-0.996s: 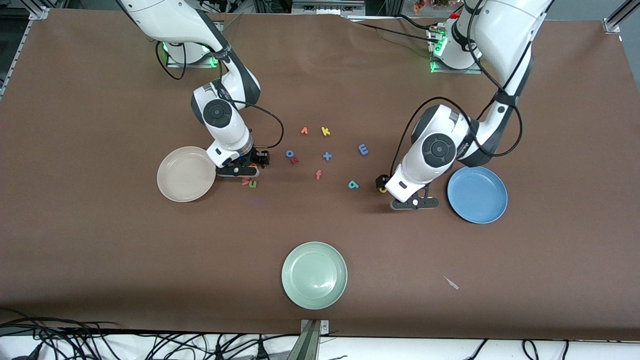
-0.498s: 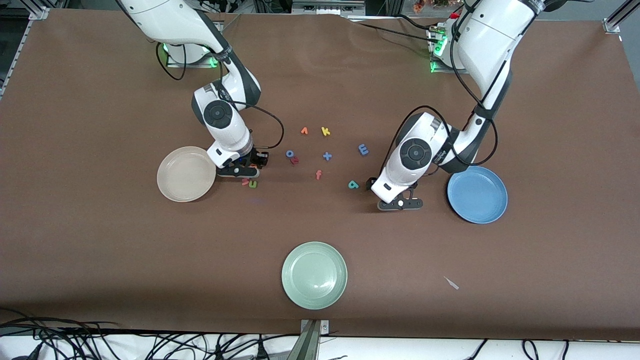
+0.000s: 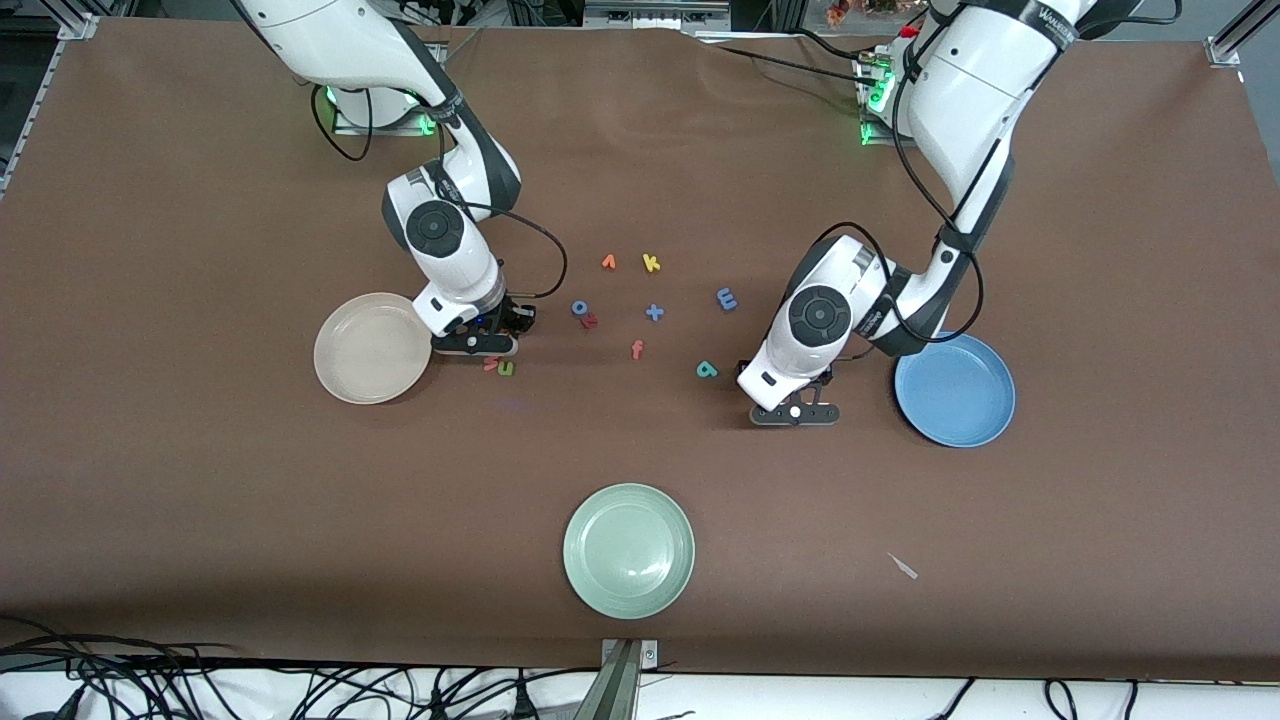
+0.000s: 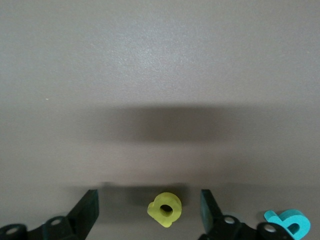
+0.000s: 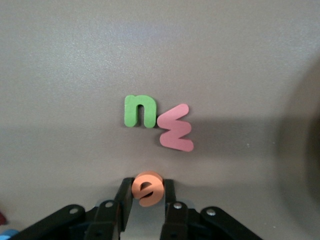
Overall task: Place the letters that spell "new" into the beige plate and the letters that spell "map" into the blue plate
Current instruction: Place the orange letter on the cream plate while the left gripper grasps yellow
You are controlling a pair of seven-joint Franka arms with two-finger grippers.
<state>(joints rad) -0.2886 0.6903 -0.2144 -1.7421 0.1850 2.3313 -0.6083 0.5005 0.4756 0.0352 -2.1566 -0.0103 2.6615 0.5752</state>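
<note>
My right gripper (image 5: 147, 186) is shut on the orange e (image 5: 147, 189), low at the table beside the beige plate (image 3: 350, 370). The green n (image 5: 139, 111) and dull red w (image 5: 176, 128) lie touching each other, slightly nearer the front camera than that gripper. My left gripper (image 4: 149, 202) stands open around the yellow a (image 4: 165, 209), with a gap on each side. Just beside it lies the teal p (image 3: 707, 370). The blue m (image 3: 727, 298) lies farther from the camera than the p. The blue plate (image 3: 975, 425) holds nothing, toward the left arm's end.
A pale green plate (image 3: 600, 590) sits near the table's front edge. Loose letters lie mid-table: a yellow k (image 3: 651, 263), a blue o (image 3: 580, 307), an orange-red f (image 3: 637, 349), a blue plus (image 3: 654, 312) and a small dark red letter (image 3: 590, 321).
The right gripper's fingers have closed onto the orange e. The left arm has shifted toward the right arm's end, and its hand now covers the yellow a in the front view.
</note>
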